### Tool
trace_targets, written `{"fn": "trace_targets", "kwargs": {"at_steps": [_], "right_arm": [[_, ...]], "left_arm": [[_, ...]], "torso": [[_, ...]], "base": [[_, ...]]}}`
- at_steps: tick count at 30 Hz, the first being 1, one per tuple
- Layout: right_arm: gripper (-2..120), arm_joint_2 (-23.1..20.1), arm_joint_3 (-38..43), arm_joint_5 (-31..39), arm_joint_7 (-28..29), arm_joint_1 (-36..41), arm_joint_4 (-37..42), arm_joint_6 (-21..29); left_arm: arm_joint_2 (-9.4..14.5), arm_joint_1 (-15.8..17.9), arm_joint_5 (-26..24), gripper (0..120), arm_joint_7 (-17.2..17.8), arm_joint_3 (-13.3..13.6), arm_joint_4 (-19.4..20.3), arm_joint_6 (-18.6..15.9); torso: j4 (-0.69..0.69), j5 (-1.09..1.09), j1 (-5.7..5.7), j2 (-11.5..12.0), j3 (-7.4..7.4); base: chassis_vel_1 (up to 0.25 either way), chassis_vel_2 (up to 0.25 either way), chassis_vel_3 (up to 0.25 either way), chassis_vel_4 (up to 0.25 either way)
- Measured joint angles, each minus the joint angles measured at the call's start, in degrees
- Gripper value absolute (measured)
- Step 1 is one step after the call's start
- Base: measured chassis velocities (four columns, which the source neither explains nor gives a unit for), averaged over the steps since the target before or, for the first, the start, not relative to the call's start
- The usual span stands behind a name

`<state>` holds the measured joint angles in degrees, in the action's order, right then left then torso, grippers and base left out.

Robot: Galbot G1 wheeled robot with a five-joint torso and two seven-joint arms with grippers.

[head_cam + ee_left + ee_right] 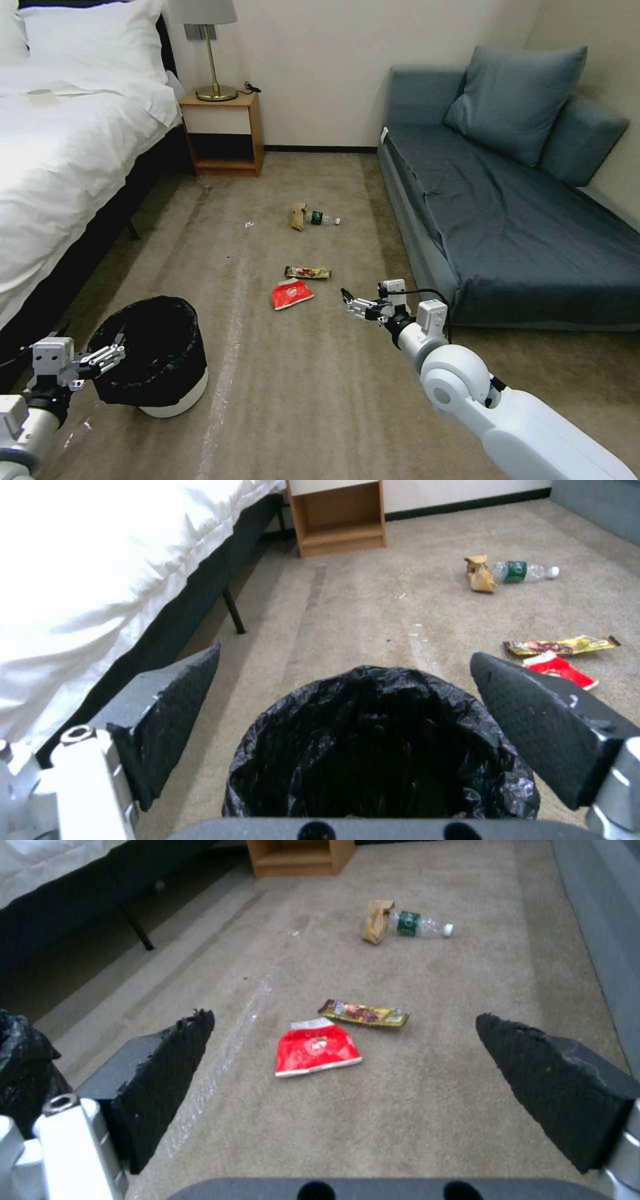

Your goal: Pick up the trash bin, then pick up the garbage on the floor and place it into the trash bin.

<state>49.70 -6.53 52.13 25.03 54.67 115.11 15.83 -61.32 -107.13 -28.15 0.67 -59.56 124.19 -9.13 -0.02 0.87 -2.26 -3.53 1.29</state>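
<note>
— Where's your left gripper (115, 348)?
— At the trash bin (155, 363) rim, fingers apart; the bin stands on the carpet (320, 400).
— And your right gripper (347, 301)?
— Fingers apart, near the red snack bag (291, 294) — other garbage lies beyond.

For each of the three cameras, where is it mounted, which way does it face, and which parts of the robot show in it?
Head view: on the robot's head, looking forward and down over the carpet; shows the left gripper at the trash bin and the right gripper above the floor.
Left wrist view: on the left arm, facing into the bin between its open fingers.
Right wrist view: on the right arm, facing the red snack bag between its open fingers.
Shared: all three show the bottle.
</note>
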Motion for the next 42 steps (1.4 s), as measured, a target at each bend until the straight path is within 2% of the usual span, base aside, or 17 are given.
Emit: {"fn": "trace_targets", "kwargs": {"at_steps": [10, 13, 14, 15, 17, 18, 19, 20, 22, 23, 28, 29, 34, 35, 37, 41, 42], "right_arm": [[100, 0.0, 0.0, 0.0, 0.0, 0.0, 0.0, 0.0], [100, 0.3, 0.2, -0.3, -0.1, -0.2, -0.6, -0.1], [100, 1.2, 1.4, -1.5, -0.5, -1.0, -2.8, -0.9], [100, 1.2, 1.4, -1.5, -0.5, -1.0, -2.8, -0.9], [100, 3.3, 3.8, -4.2, -1.5, -2.7, -7.3, -2.6], [100, 3.3, 3.8, -4.2, -1.5, -2.7, -7.3, -2.6], [100, 4.4, 5.1, -5.5, -2.1, -3.6, -9.7, -3.6], [100, 4.4, 5.1, -5.5, -2.1, -3.6, -9.7, -3.6], [100, 6.4, 7.5, -8.1, -3.1, -5.3, -14.2, -5.3], [100, 6.4, 7.5, -8.1, -3.1, -5.3, -14.2, -5.3], [100, 10.7, 12.6, -13.6, -5.2, -8.8, -23.8, -8.9], [100, 10.7, 12.6, -13.6, -5.2, -8.8, -23.8, -8.9], [100, 14.5, 17.1, -18.5, -7.1, -12.0, -32.2, -12.1], [100, 14.5, 17.1, -18.5, -7.1, -12.0, -32.2, -12.1], [100, 16.5, 19.4, -21.0, -8.1, -13.6, -36.6, -13.7], [100, 18.3, 21.5, -23.3, -9.0, -15.1, -40.6, -15.2], [100, 19.5, 23.0, -24.8, -9.6, -16.1, -43.3, -16.3]], "left_arm": [[0.0, 0.1, 0.0, 100, 0.0, 0.0, 0.0, 0.0], [0.1, 1.4, -0.1, 100, 0.0, 0.2, -1.3, 0.2], [0.3, 4.0, -0.2, 100, 0.2, 0.6, -3.6, 0.6], [0.3, 4.0, -0.2, 100, 0.2, 0.6, -3.6, 0.6], [0.8, 8.8, -0.6, 100, 0.5, 1.4, -8.0, 1.4], [0.8, 8.8, -0.6, 100, 0.5, 1.4, -8.0, 1.4], [1.0, 11.2, -0.7, 100, 0.6, 1.9, -10.2, 1.8], [1.0, 11.2, -0.7, 100, 0.6, 1.9, -10.2, 1.8], [1.5, 15.7, -1.0, 100, 0.9, 2.6, -14.2, 2.5], [1.5, 15.7, -1.0, 100, 0.9, 2.6, -14.2, 2.5], [2.4, 25.3, -1.7, 100, 1.5, 4.2, -22.9, 4.0], [2.4, 25.3, -1.7, 100, 1.5, 4.2, -22.9, 4.0], [3.2, 33.7, -2.2, 100, 2.0, 5.7, -30.5, 5.3], [3.2, 33.7, -2.2, 100, 2.0, 5.7, -30.5, 5.3], [3.7, 38.1, -2.5, 100, 2.2, 6.4, -34.5, 6.0], [4.1, 42.0, -2.8, 100, 2.4, 7.1, -38.0, 6.6], [4.4, 44.8, -3.0, 100, 2.6, 7.5, -40.6, 7.1]], "torso": [[0.00, 0.00, 0.00, 0.0, 0.00], [0.01, -0.03, 0.00, 0.0, 0.00], [0.00, 0.01, 0.00, 0.0, 0.00], [0.00, 0.01, 0.00, 0.0, 0.00], [-0.01, 0.01, 0.00, 0.0, 0.00], [-0.01, 0.01, 0.00, 0.0, 0.00], [0.00, 0.01, 0.00, 0.0, 0.00], [0.00, 0.01, 0.00, 0.0, 0.00], [0.00, 0.01, 0.00, 0.0, 0.00], [0.00, 0.01, 0.00, 0.0, 0.00], [0.00, 0.00, -0.01, 0.0, 0.01], [0.00, 0.00, -0.01, 0.0, 0.01], [0.00, 0.00, -0.01, 0.0, 0.00], [0.00, 0.00, -0.01, 0.0, 0.00], [0.00, 0.00, -0.01, 0.0, 0.00], [0.00, 0.01, -0.01, 0.0, 0.01], [0.00, 0.01, -0.01, 0.0, 0.01]], "base": [[0.000, 0.000, 0.000, 0.000], [0.000, 0.000, 0.000, 0.000], [0.000, 0.000, 0.000, 0.000], [0.000, 0.000, 0.000, 0.000], [0.000, 0.000, 0.000, 0.000], [0.000, 0.000, 0.000, 0.000], [0.000, 0.000, 0.000, 0.000], [0.000, 0.000, 0.000, 0.000], [0.000, 0.000, 0.000, 0.000], [0.000, 0.000, 0.000, 0.000], [0.000, 0.000, 0.000, 0.000], [0.000, 0.000, 0.000, 0.000], [0.000, 0.000, 0.000, 0.000], [0.000, 0.000, 0.000, 0.000], [0.000, 0.000, 0.000, 0.000], [0.000, 0.000, 0.000, 0.000], [0.000, 0.000, 0.000, 0.000]]}}
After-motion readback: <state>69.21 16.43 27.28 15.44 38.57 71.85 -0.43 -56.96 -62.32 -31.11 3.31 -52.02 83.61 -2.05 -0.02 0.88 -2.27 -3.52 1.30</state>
